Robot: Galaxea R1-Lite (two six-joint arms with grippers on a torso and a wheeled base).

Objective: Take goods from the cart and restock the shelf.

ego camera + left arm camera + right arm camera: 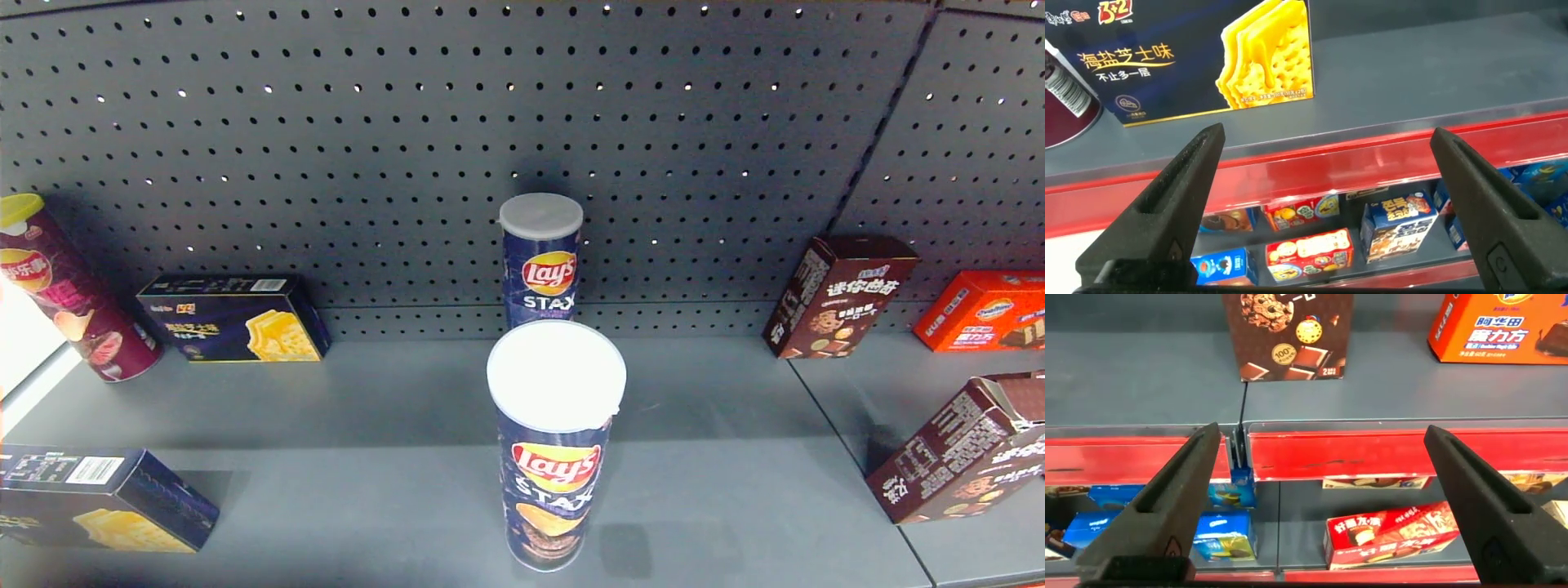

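Head view, front can, rear can (both upright), cracker box leftward, left fingers, right fingers wide

The near chip can at 6 o'clock and the far chip can at centre each carry a red-and-yellow logo badge above white block lettering. The rear cracker box at 9 o'clock and the front cracker box at 8 o'clock show barcode labels on top. The brown box at 3 o'clock bears white characters. The orange box just beside it bears an oval logo.
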